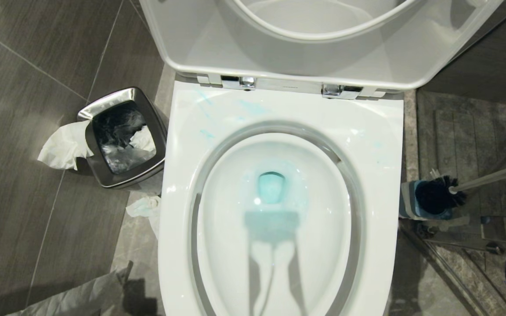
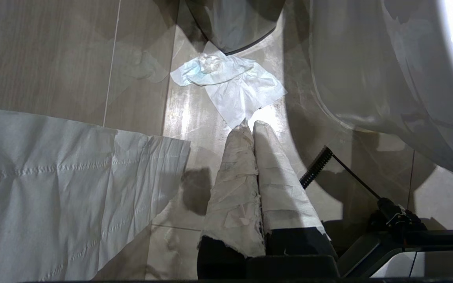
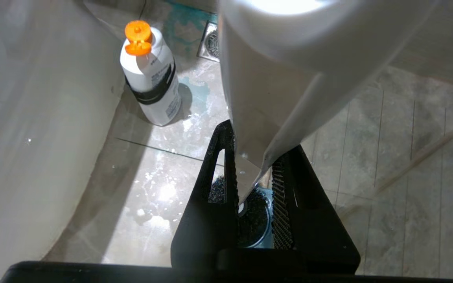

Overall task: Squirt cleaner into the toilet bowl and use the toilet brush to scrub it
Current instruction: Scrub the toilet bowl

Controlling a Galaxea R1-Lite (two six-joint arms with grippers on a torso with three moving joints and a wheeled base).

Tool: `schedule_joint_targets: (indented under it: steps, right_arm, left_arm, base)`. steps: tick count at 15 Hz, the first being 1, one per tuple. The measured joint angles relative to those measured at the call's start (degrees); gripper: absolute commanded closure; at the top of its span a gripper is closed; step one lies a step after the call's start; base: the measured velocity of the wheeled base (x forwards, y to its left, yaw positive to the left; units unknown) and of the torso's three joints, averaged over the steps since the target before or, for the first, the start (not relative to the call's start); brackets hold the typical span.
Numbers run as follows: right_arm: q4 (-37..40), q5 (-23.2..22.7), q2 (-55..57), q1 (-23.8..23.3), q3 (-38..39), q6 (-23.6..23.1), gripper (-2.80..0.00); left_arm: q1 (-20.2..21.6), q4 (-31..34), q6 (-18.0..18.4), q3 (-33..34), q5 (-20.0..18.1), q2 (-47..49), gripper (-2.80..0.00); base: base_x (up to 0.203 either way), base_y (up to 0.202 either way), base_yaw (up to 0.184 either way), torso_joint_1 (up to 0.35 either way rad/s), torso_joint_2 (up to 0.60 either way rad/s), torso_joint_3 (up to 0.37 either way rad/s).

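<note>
Brush: toilet brush (image 1: 444, 195) sat at the toilet's right side, dark bristle head over its blue-topped holder (image 1: 413, 199), pale stick slanting up & out to the right edge of head view.
Right gripper: right gripper (image 3: 252, 184) had its black jaws narrowed on the brush stick, bristles showing below between them. Only a dark bit of it seen at head view's far right.
Bowl: toilet (image 1: 380, 145) seat & lid up; rim broad, white.
Cleaner: turquoise liquid (image 1: 272, 188) pooled at the drain, w/ faint streaks on the back-left rim.
Bottle: white bottle (image 3: 151, 76) w/ orange cap stood upright on the wet floor near the toilet base, prob. the cleaner's container.
Left gripper: left gripper (image 2: 252, 125) low beside the toilet's left, wrapped fingers pressed together, nothing between them.
Floor: crumpled tissue (image 2: 230, 84) just ahead of it; paper sheet (image 2: 53, 188) near.
Bin: steel bin (image 1: 123, 136) left of toilet, tissue hanging over its edge.
</note>
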State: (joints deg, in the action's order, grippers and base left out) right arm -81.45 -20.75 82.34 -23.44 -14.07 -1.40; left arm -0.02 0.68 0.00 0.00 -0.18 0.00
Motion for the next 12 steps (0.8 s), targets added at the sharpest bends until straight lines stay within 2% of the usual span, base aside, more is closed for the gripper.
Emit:
schedule_joint_targets:
  steps: [4,9,12]
  right_arm:
    - [10.12,1.49,-4.48,-0.01,-5.21,0.28,0.0]
    - [26.45,4.19,-9.87,-0.01,-13.79,0.38,0.0]
    - [31.25,4.33,-12.01,0.05,-16.62,2.01,0.0]
  left_arm:
    - [0.0,0.02,0.0,0.0,0.0,0.0,0.0]
    - [0.02,0.0,0.02,0.0,0.02,0.0,0.0]
    - [0.02,0.0,0.0,0.0,0.02,0.0,0.0]
  base:
    - [0.0,0.0,0.0,0.0,0.0,0.0]
    - [0.0,0.0,0.0,0.0,0.0,0.0]
    - [0.0,0.0,0.0,0.0,0.0,0.0]
